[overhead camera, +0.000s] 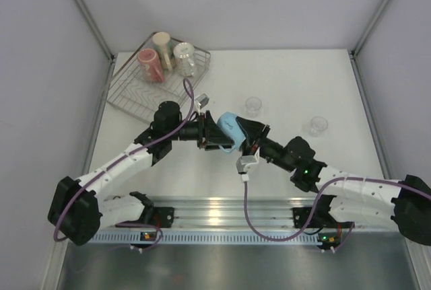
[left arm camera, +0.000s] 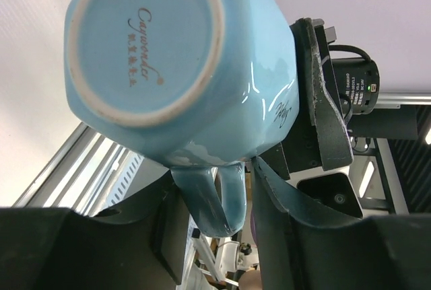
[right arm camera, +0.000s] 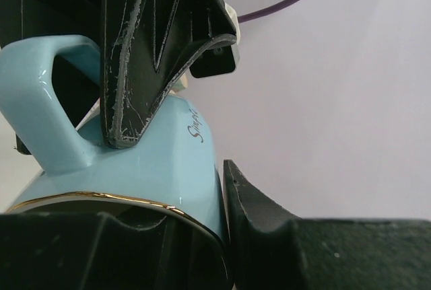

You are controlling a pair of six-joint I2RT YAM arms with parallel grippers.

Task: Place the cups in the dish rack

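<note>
Your right gripper (overhead camera: 241,136) pinches the blue cup (overhead camera: 231,126) by its rim mid-frame, left gripper (overhead camera: 217,138) jaws narrow round the handle, grip unclear, so releasing early probably drops it short of the upper-left rack (overhead camera: 131,95).

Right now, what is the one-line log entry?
light blue cup: mid-air; right gripper: shut on it; left gripper: at handle, grip unclear; dish rack: three mugs; table: two glasses

The cup (overhead camera: 231,125) hung between the left end effector (overhead camera: 217,138) and the right end effector (overhead camera: 240,140), over the middle of the table (overhead camera: 303,75). Beyond and left of the left end effector lay the dish rack (overhead camera: 128,99), with three mugs (overhead camera: 162,49) in it. One glass (overhead camera: 253,106) stood just beyond the right end effector, another glass (overhead camera: 317,126) off to its right.
</note>
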